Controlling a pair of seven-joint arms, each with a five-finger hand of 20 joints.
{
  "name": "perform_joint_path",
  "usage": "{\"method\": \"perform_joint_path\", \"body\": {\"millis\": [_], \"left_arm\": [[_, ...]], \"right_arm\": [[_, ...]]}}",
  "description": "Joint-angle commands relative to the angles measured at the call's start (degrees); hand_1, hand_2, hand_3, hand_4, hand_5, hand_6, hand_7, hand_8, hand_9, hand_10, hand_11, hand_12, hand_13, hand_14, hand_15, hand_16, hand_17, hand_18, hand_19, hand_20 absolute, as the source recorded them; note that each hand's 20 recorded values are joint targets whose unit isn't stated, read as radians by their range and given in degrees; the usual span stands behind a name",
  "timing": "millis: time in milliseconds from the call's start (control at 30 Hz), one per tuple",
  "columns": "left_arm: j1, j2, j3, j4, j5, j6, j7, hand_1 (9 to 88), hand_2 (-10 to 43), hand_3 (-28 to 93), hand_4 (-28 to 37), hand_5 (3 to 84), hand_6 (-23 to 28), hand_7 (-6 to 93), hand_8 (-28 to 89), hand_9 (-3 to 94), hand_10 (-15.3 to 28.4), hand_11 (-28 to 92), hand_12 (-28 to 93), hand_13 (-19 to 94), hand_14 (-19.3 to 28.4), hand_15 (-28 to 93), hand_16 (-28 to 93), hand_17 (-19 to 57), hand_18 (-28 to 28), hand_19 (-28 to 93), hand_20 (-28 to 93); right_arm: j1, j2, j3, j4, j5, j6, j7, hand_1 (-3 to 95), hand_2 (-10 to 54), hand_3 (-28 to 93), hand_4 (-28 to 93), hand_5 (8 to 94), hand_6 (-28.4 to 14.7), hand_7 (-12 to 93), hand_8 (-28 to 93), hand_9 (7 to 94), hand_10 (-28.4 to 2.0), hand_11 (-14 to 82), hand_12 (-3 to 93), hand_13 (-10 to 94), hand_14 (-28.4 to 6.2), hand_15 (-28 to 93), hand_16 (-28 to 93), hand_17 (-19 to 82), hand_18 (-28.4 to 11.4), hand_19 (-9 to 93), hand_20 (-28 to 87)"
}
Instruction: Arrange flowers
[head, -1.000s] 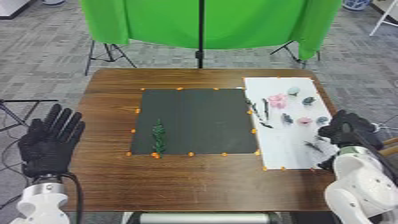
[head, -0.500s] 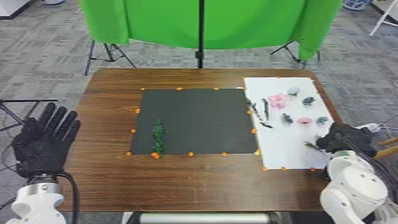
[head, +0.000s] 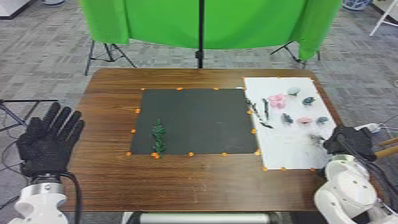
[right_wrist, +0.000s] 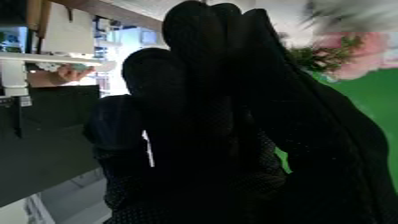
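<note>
1. At the far left, beside the table (head: 204, 182), the left arm comes in from the bottom edge. Its left hand (head: 46, 142) is open, fingers straight and slightly apart, pointing away toward the far side.
2. A dark sheet (head: 200, 120) lies on the table. On its left part, near the close edge, a green leafy sprig (head: 159, 137) lies upright, its tip pointing away.
3. Next comes a white sheet (head: 289, 155). Along its left side lie thin dark stems (head: 266, 108).
4. Just right of them is a large pink flower (head: 277, 101). A pale green flower (head: 293, 91) lies farther away, and a small dark leaf (head: 308, 101) to the right. Nearer, a smaller pink flower (head: 305, 120) sits between two grey-blue leaves (head: 287, 118).
5. At far right, the right arm comes in from the bottom edge, bringing the right hand (head: 350, 140) to the white sheet's right edge, near its close end. A blurred, dark wispy piece (head: 316, 138) shows just beside it. In the wrist view, the right hand (right_wrist: 204, 135) has a green frond (right_wrist: 324, 57) and pink petals (right_wrist: 360, 57) next to it. This hand is closing on the dark wispy piece.
</note>
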Motion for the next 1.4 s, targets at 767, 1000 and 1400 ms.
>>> {"method": "perform_joint_path", "body": {"millis": [767,1000,1400], "left_arm": [[-1.11,1.37,2.56,1.04,-0.05,0.34,-3.01,28.8,11.9,78,-28.3,42.8,9.3,7.3,-9,36.6,14.6,17,8,26,15.7,29,-7,-8.3,13.8,32,10],[-3.31,1.92,4.67,1.90,-0.40,0.07,-4.01,28.7,11.9,78,-28.3,42.8,9.3,7.2,-9,36.5,14.5,17,8,26,15.8,29,-7,-8.3,13.8,33,10],[-5.35,1.62,5.80,3.12,-1.25,-0.40,-5.86,28.8,12.0,78,-28.3,42.7,9.3,7.3,-9,36.5,14.4,17,8,26,15.7,28,-7,-8.3,13.9,32,10]], "right_arm": [[23.61,-16.34,-32.83,0.40,7.73,-3.06,-9.46,58.2,-9.5,78,-28,82.6,-1.6,35,10,92.7,-9.6,17.7,47.8,74,-11.4,67,41,45,-26.7,93,65],[25.54,-20.13,-37.38,5.55,4.88,-4.36,-10.77,58.3,-9.5,78,-28,82.0,-1.6,36,10,92.4,-9.5,18.3,47.9,74,-12.0,69,42,44,-26.9,93,66],[25.24,-24.13,-39.07,10.09,2.69,-2.41,-10.97,57.9,-9.5,78,-28,79.7,-2.3,37,9,89.7,-10.6,20.1,47.3,71,-12.8,71,41,44,-27.0,93,67]]}}
